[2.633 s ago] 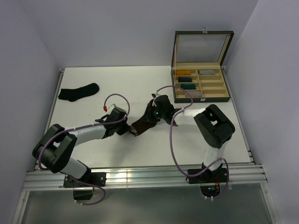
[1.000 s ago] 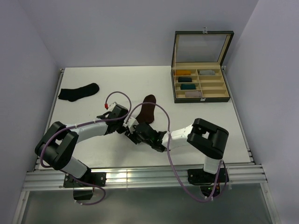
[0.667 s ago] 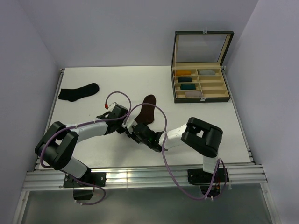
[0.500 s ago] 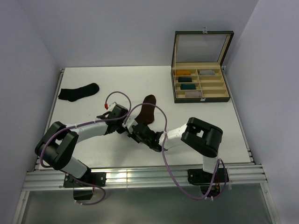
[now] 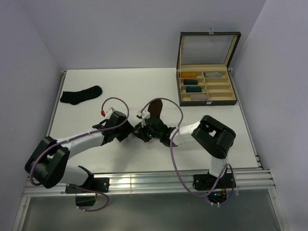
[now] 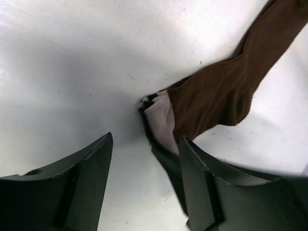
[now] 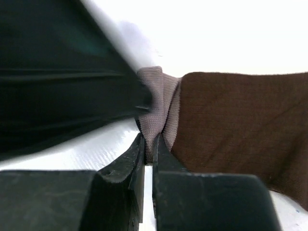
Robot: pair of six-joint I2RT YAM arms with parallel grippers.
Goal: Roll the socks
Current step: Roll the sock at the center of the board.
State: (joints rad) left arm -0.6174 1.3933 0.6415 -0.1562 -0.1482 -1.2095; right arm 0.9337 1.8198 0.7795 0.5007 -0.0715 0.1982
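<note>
Right pincer (image 7: pixel 148 144) now clenches the pale ribbed cuff (image 7: pixel 156 96) of the dark brown fabric sock (image 7: pixel 240 120), its two fingers pressed together on the fold. A second ago it stood wide and the left pincer (image 6: pixel 145 139) held that cuff. The left one has since let go, and its fingers stand released on either side of the cuff without touching it. The cuff has thus passed from left to right.

The brown sock lies flat and unrolled, stretching away from the right pincer toward the far side of the white tabletop (image 5: pixel 125 86). The rolling seems barely begun, with the cuff the likely starting end.

Room is tight between the pincers: the left pincer's finger looms right beside the right pincer, so either may brush the other. Beyond the sock's toe the tabletop runs on, bare of things. The plain black sock (image 5: pixel 81 94) lies well off past the left pincer, near the tabletop's edge. The dark hinged box with compartments (image 5: pixel 208 102) sits beyond and to the right of the right pincer, well apart.
</note>
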